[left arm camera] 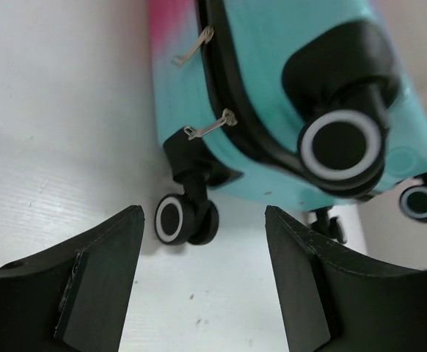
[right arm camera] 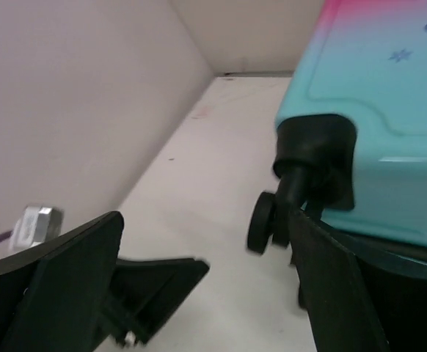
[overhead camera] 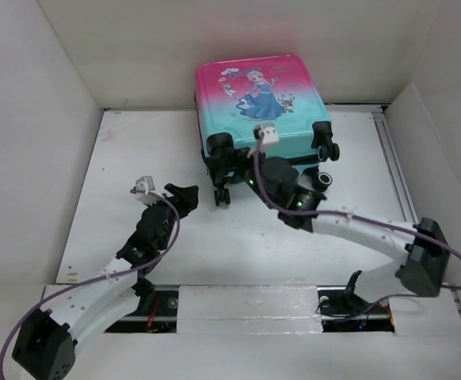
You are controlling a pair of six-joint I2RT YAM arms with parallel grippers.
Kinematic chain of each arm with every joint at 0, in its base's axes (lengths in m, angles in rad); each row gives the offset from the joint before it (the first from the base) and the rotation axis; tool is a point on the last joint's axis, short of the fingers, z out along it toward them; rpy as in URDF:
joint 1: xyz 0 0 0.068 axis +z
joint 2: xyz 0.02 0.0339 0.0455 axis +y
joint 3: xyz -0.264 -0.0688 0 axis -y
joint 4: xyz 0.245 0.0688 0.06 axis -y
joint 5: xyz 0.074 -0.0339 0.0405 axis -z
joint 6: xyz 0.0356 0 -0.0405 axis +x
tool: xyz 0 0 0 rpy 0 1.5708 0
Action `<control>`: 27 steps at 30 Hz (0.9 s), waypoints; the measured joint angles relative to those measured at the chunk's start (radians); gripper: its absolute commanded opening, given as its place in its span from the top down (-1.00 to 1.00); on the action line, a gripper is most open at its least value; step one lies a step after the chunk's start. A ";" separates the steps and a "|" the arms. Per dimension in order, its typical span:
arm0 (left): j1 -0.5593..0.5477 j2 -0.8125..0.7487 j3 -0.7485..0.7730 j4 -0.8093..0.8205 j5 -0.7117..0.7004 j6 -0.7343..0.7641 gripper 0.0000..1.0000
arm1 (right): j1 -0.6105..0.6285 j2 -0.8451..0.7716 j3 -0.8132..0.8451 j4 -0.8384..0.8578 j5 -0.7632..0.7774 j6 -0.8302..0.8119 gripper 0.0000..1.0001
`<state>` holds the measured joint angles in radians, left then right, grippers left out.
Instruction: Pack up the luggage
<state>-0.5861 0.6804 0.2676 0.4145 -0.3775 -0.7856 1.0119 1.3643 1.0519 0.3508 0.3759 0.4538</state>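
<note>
The luggage [overhead camera: 262, 99] lies flat and zipped shut at the back of the table, princess print up, wheels toward me. My left gripper [overhead camera: 186, 198] is open and empty, just short of the near-left wheel [overhead camera: 222, 195]. In the left wrist view [left arm camera: 202, 279] that wheel [left arm camera: 177, 220] stands ahead of the gap, with two zipper pulls [left arm camera: 210, 128] on the teal shell [left arm camera: 272, 59]. My right gripper [overhead camera: 229, 165] is open at the wheel end's left corner. In the right wrist view [right arm camera: 206, 249] a wheel [right arm camera: 261, 224] sits by the right finger [right arm camera: 338, 286], which lies against the shell's lower edge [right arm camera: 389, 147].
White walls [overhead camera: 48, 119] box in the white table [overhead camera: 143, 229] on the left, back and right. One finger of the left gripper [right arm camera: 155, 286] shows low in the right wrist view. A small dark round wheel of the luggage shows at its near-right corner [overhead camera: 325, 146].
</note>
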 measured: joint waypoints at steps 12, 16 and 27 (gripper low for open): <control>0.005 0.308 0.087 0.079 0.123 0.095 -0.17 | -0.051 0.444 0.402 -0.488 0.076 -0.150 -0.99; 0.005 0.319 0.088 0.090 0.135 0.106 -0.17 | -0.058 0.469 0.428 -0.544 0.104 -0.151 -0.99; 0.005 0.351 0.103 0.109 0.156 0.127 -0.04 | -0.079 0.481 0.481 -0.585 0.089 -0.129 0.08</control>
<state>-0.5808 1.0309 0.3710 0.5240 -0.2214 -0.6590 0.9325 1.8454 1.5326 -0.2344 0.4644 0.3252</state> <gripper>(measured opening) 0.523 0.744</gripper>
